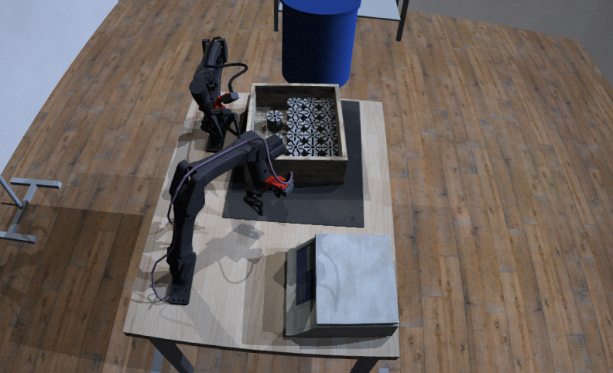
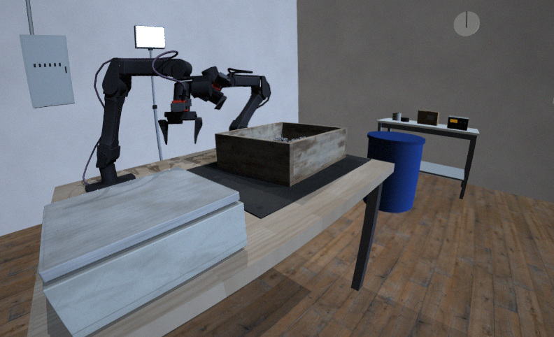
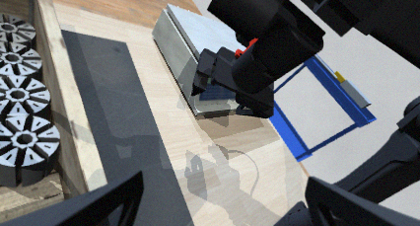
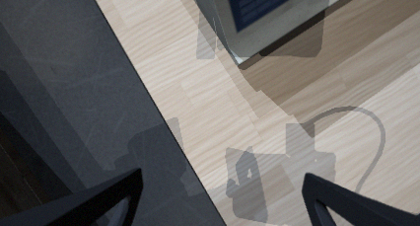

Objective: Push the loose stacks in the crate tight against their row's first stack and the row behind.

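Note:
The wooden crate (image 1: 299, 171) (image 2: 254, 156) (image 3: 74, 117) holds a close-packed block of slotted round stacks (image 1: 312, 124) on its right side in the top view. One stack (image 1: 274, 116) stands upright to the block's left, with a visible gap. The near-left crate corner is hidden behind the right arm. The left wrist view shows a line of stacks along a crate wall, including an end stack (image 3: 25, 139). My left gripper (image 1: 227, 133) (image 3: 224, 183) is open and empty outside the crate's left wall. My right gripper (image 1: 253, 207) (image 2: 180, 143) (image 4: 222, 180) is open and empty above the mat.
A dark mat (image 1: 309, 208) (image 2: 262, 205) (image 3: 113, 88) (image 4: 74, 88) lies under the crate. A grey box with a dark screen (image 1: 353, 278) (image 2: 140, 234) (image 3: 197, 34) stands at the table's near right in the top view. The right arm reaches across the crate's near-left corner.

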